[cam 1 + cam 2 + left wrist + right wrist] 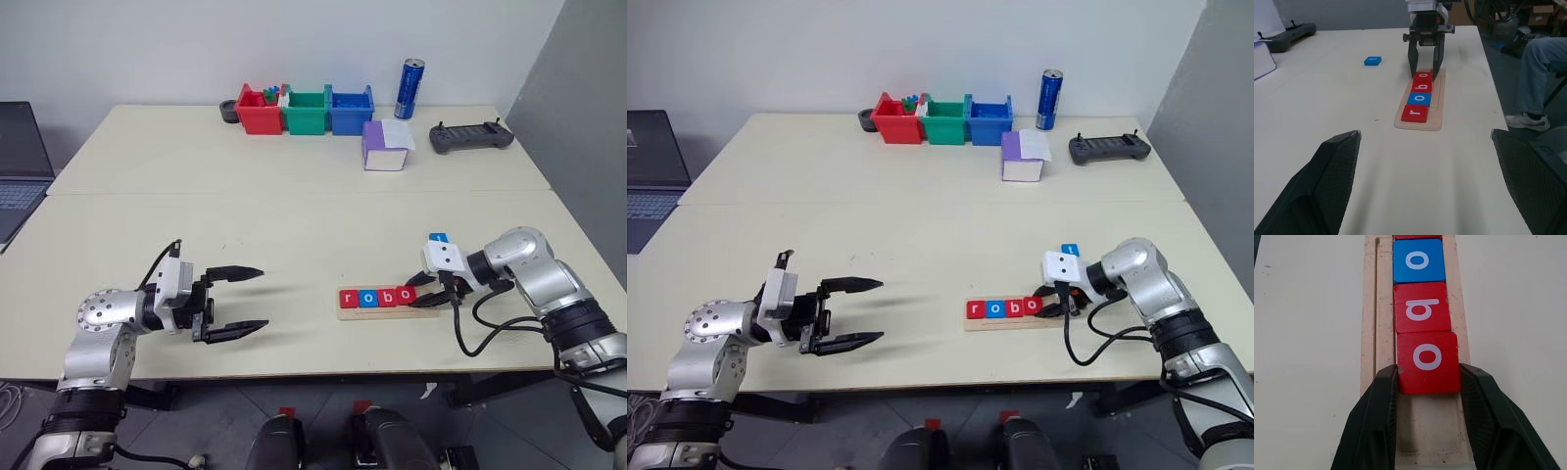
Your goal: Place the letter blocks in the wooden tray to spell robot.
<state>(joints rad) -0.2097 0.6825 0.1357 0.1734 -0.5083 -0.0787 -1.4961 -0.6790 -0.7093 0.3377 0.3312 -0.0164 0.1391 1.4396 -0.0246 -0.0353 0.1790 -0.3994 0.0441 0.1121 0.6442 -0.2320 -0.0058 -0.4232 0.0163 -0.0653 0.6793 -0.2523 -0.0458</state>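
Note:
The wooden tray [382, 313] lies near the table's front edge, right of centre. Four letter blocks sit in it in a row: red r [348, 298], blue o [367, 298], red b [387, 297], red o [1427, 362]. My right gripper [1428, 374] comes in from the tray's right end, and its fingers press on both side edges of the red o, which rests in the tray. A blue block [1372, 60] lies flat on the table just behind my right wrist. My left gripper [263, 298] hovers wide open and empty, left of the tray.
At the table's far edge stand a red bin [259, 113], a green bin [306, 111] and a blue bin [350, 110], with a blue can [409, 88], a purple-and-white box [385, 147] and a black controller [470, 137]. A laptop [15, 157] sits far left. A person's leg [1537, 73] is beside the table.

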